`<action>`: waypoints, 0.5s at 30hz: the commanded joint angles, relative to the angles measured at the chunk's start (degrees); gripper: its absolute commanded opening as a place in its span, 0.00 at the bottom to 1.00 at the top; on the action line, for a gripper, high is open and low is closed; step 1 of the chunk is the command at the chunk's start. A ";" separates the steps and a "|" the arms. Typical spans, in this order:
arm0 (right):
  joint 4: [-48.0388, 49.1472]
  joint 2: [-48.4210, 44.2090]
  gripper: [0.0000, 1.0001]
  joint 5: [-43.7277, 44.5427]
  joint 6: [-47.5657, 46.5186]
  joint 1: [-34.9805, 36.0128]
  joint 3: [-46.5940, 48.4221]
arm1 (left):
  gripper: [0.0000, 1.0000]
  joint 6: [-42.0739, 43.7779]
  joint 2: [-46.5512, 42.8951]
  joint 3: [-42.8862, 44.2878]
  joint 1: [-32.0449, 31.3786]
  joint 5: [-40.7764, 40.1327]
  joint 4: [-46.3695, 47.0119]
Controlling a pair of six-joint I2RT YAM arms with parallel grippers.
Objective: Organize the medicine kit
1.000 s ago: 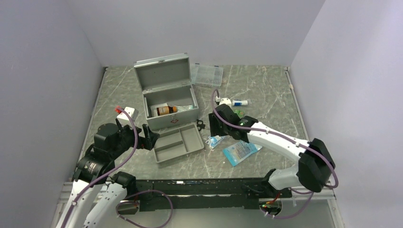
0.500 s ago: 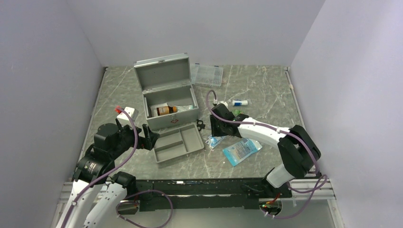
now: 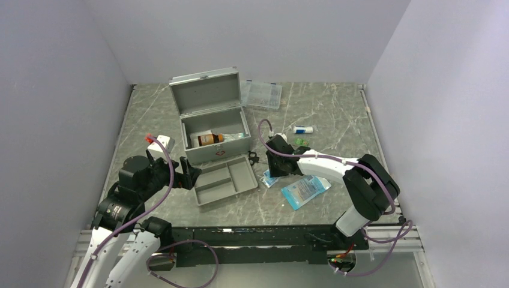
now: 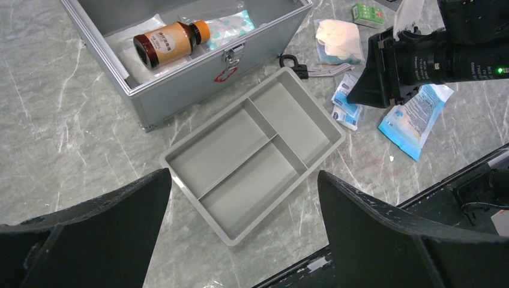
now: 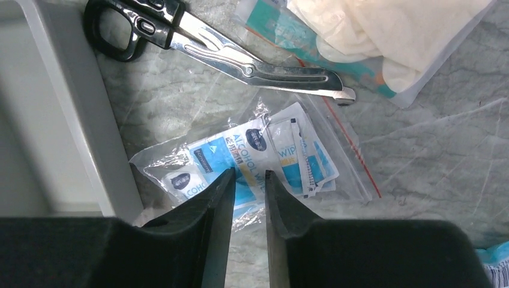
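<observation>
A: Right gripper (image 3: 271, 171) has sunk toward the table since a second ago, elbow folded in; its fingers have drawn close, a thin gap between.
B: Gripping what?
A: Tips hang over one clear crinkled bag of alcohol wipes (image 5: 300, 156); whether they pinch it, I cannot tell.
B: And the left gripper (image 4: 243, 175)?
A: Unmoved; jaws wide apart above one shallow grey tray (image 4: 216, 157) of three compartments, holding nothing.
B: The medicine kit (image 4: 180, 90)?
A: One grey metal box, lid tipped back, just behind that tray; inside, one brown bottle (image 4: 171, 42) with an orange cap.
B: Loose things?
A: One pair of scissors (image 5: 258, 67), steel blades, black loop handles; one pouch (image 5: 384, 36) of pale crumpled fabric; one flat blue packet (image 3: 306, 191); one small green box (image 3: 302, 142); one white tube (image 3: 303, 129); one clear compartment case (image 3: 262, 94) at the back; all on a veined grey table (image 3: 336, 114).
</observation>
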 commanded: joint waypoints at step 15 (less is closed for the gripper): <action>-3.70 -5.82 0.00 5.82 0.26 1.06 0.98 | 0.99 -0.01 -0.47 0.08 0.33 0.32 1.95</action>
